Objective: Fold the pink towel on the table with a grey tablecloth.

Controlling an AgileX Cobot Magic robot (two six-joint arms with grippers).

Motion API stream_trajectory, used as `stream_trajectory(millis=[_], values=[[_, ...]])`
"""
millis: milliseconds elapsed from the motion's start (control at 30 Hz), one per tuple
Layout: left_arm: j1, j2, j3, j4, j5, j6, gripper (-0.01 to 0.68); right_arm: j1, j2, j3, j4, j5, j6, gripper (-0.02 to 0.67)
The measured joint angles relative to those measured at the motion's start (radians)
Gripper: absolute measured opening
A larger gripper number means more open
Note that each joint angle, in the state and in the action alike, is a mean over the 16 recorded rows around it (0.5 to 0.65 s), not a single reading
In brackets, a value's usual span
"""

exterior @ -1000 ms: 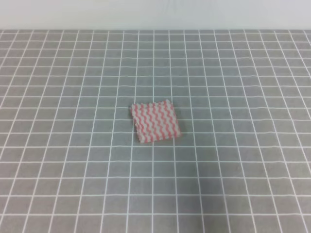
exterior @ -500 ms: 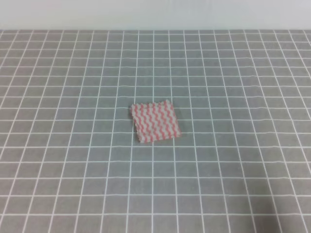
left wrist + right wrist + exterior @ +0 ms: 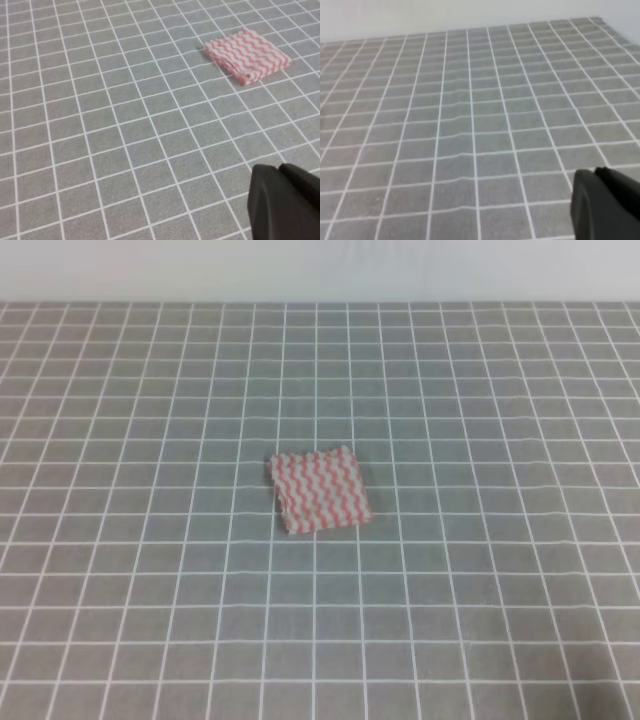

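Towel count: one pink towel (image 3: 319, 491), folded, on grey tablecloth (image 3: 480, 390).

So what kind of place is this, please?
Probably a robot test bench, not a home: a table with a grey tablecloth marked in a white grid, a plain white wall behind it, and only one small pink towel lying on it.

Left end effector (image 3: 285, 202) and right end effector (image 3: 605, 202): only dark corner of each shows in wrist views, open/closed state unclear
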Motion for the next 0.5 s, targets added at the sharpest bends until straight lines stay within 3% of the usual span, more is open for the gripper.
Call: stream_trajectory(millis=[500], values=[[0.0,0.0,0.0,0.001,-0.001,0.0,-0.002,0.003,-0.034,-0.001,0.037,0.02,-0.076,-0.017]])
